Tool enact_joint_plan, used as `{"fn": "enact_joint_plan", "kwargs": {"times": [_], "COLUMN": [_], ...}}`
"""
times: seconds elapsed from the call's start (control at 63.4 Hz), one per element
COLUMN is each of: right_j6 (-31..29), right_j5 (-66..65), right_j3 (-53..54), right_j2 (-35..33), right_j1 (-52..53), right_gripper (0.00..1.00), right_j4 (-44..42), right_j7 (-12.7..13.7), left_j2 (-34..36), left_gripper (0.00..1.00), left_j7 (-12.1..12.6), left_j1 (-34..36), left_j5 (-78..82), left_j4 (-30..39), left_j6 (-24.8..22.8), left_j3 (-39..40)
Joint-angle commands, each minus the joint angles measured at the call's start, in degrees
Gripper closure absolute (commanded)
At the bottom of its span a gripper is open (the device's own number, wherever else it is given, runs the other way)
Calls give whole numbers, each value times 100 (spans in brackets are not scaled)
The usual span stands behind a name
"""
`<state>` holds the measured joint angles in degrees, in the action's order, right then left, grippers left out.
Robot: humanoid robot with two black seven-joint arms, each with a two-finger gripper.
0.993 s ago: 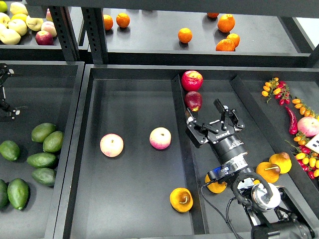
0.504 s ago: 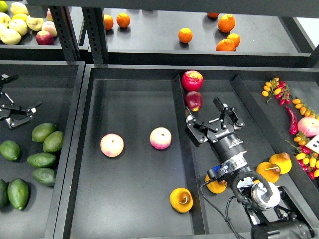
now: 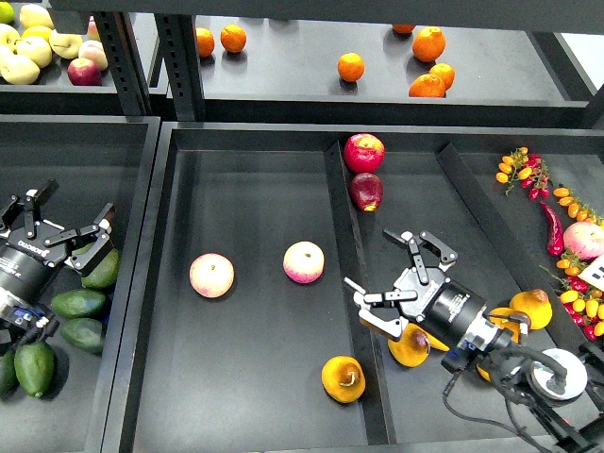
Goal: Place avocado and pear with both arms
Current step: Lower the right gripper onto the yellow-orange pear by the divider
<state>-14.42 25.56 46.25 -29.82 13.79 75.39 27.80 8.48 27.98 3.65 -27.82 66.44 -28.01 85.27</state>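
Against the matte black centre tray, the pear near its front right corner is golden orange-yellow with a brown stem, and two round fruits in the tray's middle are pink over cream. Just right of the tray's divider lie a bright red apple and a darker maroon one. Left of the tray, the avocado is dark green. Both the left gripper and right gripper are black with white lettering

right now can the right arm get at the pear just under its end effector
Probably yes. The right end effector is open and sits right beside the pear in the same bin, its fingers spread and empty. Nothing lies between them, though the arm itself covers part of the fruit.
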Motion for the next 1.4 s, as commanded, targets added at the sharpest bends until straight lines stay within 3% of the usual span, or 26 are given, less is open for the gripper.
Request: {"fn": "enact_joint_plan", "kwargs": {"times": [0.0,0.583,1.387], "right_j6": [-70,-272,-255], "right_j5": [-16,-1378,-1414], "right_j3": [-318,-1408,-2024], "right_j2": [-234,-911,-165], "right_j1": [220,396,976], "right_gripper": [0,0,0], "right_j4": [-33,-341,-1421], "right_j7": [20,20,20], "left_j2": [-277,-787,-848], "left_gripper": [1,1,1], "left_j7": [2,2,2], "left_j1": [-162,-171,-171], "left_j5": [84,506,550], "left_j4": [220,229,114], "left_j6": [1,1,1], "left_j3": [16,-28,-2]}}
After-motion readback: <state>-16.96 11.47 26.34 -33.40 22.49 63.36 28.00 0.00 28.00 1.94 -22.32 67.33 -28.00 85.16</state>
